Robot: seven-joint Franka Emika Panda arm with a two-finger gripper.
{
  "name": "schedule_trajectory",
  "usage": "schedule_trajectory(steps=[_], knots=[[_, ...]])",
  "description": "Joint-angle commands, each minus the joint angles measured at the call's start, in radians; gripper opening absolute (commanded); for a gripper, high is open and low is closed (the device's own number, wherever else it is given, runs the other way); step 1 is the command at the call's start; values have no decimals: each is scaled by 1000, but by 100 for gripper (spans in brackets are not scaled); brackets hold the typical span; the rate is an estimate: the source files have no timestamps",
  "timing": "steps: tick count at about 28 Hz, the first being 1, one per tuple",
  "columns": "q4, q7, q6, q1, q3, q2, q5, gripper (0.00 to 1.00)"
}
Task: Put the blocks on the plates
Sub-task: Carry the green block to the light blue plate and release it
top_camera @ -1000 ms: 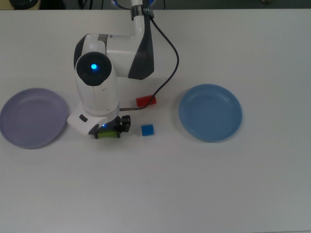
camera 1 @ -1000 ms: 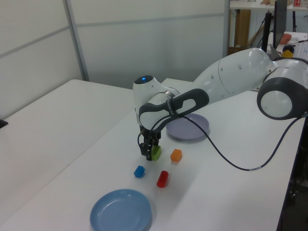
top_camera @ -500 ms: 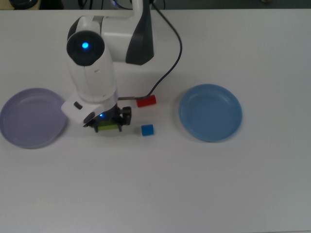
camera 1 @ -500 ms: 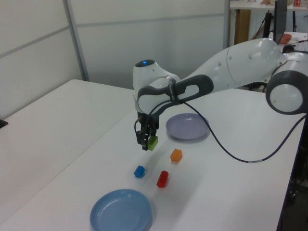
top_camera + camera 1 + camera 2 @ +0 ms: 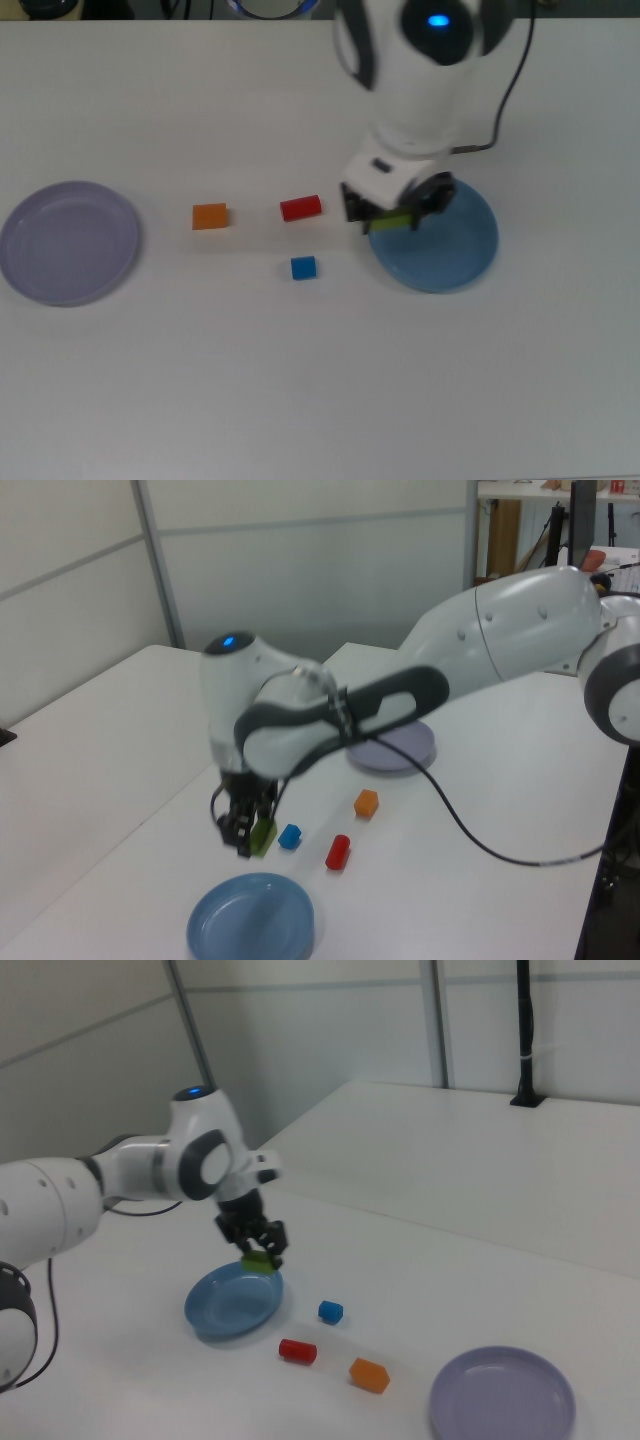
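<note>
My gripper [image 5: 394, 220] [image 5: 252, 836] [image 5: 258, 1251] is shut on the lime-green block [image 5: 391, 223] [image 5: 264, 835] [image 5: 257, 1258] and holds it in the air over the left rim of the light blue plate [image 5: 445, 240] [image 5: 250, 920] [image 5: 228, 1305] in the top view. The orange block [image 5: 210, 216] [image 5: 366, 802] [image 5: 369, 1374], the red block [image 5: 300, 208] [image 5: 337, 851] [image 5: 297, 1351] and the small blue cube [image 5: 303, 267] [image 5: 290, 836] [image 5: 330, 1311] lie on the white table between the two plates. The lavender plate [image 5: 66, 242] [image 5: 395, 746] [image 5: 502, 1395] holds nothing.
The arm's black cable [image 5: 480, 820] [image 5: 510, 90] loops above the table behind the gripper. The table's edge [image 5: 400, 1215] runs behind the arm in the right view. A black post [image 5: 526, 1030] stands on a second table at the back.
The gripper has carried the green block from beside the orange block toward the top view's right, to the blue plate's rim. The orange block, hidden before, now shows.
</note>
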State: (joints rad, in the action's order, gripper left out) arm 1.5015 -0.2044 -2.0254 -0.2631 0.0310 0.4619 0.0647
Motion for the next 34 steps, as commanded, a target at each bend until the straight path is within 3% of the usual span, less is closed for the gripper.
schedule_trajectory(steps=[1, 5, 12, 15, 17, 18, 19, 28, 34], knots=[[11, -98, -1, -70, -16, 29, 69, 1], [11, -125, -35, -111, -16, 43, 86, 2], [13, -222, -84, -143, -16, 103, 179, 7], [13, -225, -88, -143, -14, 107, 176, 19], [14, -224, -87, -143, -16, 107, 173, 32], [17, -218, -87, -143, -14, 106, 178, 71], [19, -219, -87, -143, -16, 107, 181, 100], [14, -231, -73, -143, -22, 78, 170, 100], [31, -217, -15, -68, -29, 12, 116, 100]])
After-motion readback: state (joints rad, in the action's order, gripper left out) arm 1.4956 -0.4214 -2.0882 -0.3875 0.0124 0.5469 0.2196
